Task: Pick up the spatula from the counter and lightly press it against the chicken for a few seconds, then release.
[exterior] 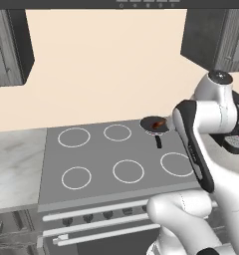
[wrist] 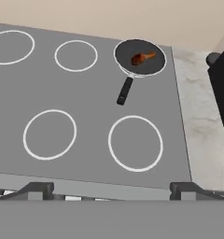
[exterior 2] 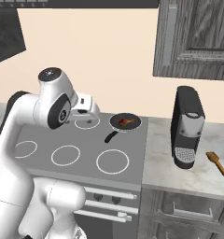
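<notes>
Above the front edge of the cooktop, the claw hangs with its two dark tips spread wide to either side, and nothing sits between them, so it holds nothing. Below it in the hand view lie the two front burner rings at the right of the cooktop, both bare. To the right of the cooktop, the marble table carries the spatula. It is a wooden-coloured tool lying flat at a slant, toward the table's right edge and well apart from the claw. Just to the spatula's left, close by but not touching it, a black coffee machine stands upright nearer the middle of the table. Farther back, at the far right corner of the cooktop, a dark pan rests on the back burner, its black handle pointing toward the front edge. The chicken is a small reddish-brown piece lying in the middle of the pan. Beyond the table, a dark wood cupboard hangs on the cream wall above the coffee machine.
</notes>
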Available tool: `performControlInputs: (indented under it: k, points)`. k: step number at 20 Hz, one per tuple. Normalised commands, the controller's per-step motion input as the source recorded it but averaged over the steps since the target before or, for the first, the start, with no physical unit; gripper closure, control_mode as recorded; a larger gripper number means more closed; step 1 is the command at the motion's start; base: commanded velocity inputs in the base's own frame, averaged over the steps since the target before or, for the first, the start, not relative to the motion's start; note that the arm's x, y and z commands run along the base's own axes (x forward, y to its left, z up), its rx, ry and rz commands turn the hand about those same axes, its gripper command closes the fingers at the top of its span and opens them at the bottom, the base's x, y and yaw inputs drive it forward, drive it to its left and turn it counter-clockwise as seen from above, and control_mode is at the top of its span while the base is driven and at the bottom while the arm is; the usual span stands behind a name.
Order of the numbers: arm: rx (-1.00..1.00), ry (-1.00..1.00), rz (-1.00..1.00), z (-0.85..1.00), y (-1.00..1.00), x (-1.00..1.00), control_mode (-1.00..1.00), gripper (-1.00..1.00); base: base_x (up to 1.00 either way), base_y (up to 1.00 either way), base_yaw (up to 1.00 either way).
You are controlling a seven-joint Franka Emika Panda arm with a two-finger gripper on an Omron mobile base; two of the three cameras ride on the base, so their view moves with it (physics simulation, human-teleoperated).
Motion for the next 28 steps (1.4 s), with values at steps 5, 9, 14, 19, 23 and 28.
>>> performControlInputs:
  k: [5, 9, 14, 19, 23, 28]
  points:
    - [-0.11, 0.00, 0.01, 0.00, -0.49, -0.33, -1.00, -1.00, 0.00, 0.00, 0.00]
    - [-0.11, 0.00, 0.04, 0.00, -0.54, -0.36, -1.00, -1.00, 0.00, 0.00, 0.00]
    - [-0.08, 0.00, 0.04, 0.00, -0.51, -0.34, -1.00, -1.00, 0.00, 0.00, 0.00]
    - [0.00, 0.00, 0.00, 0.00, -0.44, -0.21, -1.00, -1.00, 0.00, 0.00, 0.00]
    - [0.00, 0.00, 0.00, -0.01, -0.47, -0.35, -1.00, -1.00, 0.00, 0.00, 0.00]
    - [0.00, 0.00, 0.00, 0.00, -0.28, -0.29, -1.00, -1.00, 0.00, 0.00, 0.00]
